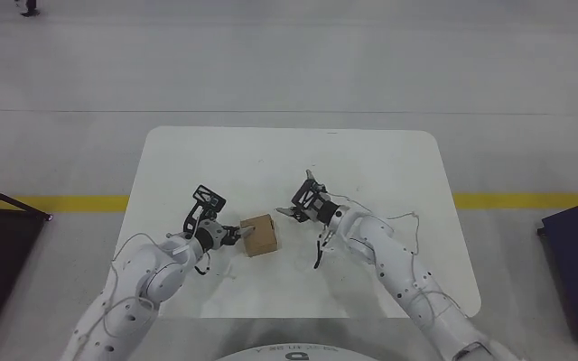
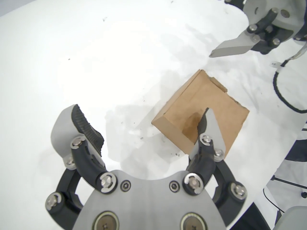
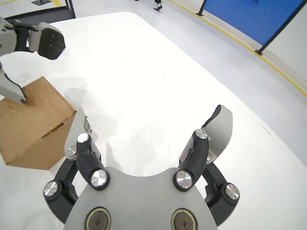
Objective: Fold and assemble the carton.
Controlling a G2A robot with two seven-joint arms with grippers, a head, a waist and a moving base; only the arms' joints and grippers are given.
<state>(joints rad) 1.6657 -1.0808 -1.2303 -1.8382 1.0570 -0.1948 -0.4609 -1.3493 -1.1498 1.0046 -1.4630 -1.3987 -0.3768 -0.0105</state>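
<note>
A small brown carton (image 1: 260, 235) stands as a closed box on the white table (image 1: 388, 162), with a slit along one side seam (image 3: 56, 128). My left gripper (image 1: 222, 211) is open beside it; one fingertip (image 2: 205, 117) rests on the carton's top face (image 2: 211, 101), and the other finger (image 2: 79, 123) hangs over bare table. My right gripper (image 1: 296, 194) is open on the carton's other side, a short way off. In the right wrist view one finger (image 3: 79, 123) is close to the carton's (image 3: 31, 125) side wall, apart from it.
The table top around the carton is bare white. A loose cable (image 1: 397, 217) runs along the right forearm. Off the table there are a yellow floor line (image 1: 506, 199), a dark stand (image 1: 18, 212) at the left and a blue panel (image 3: 251, 8).
</note>
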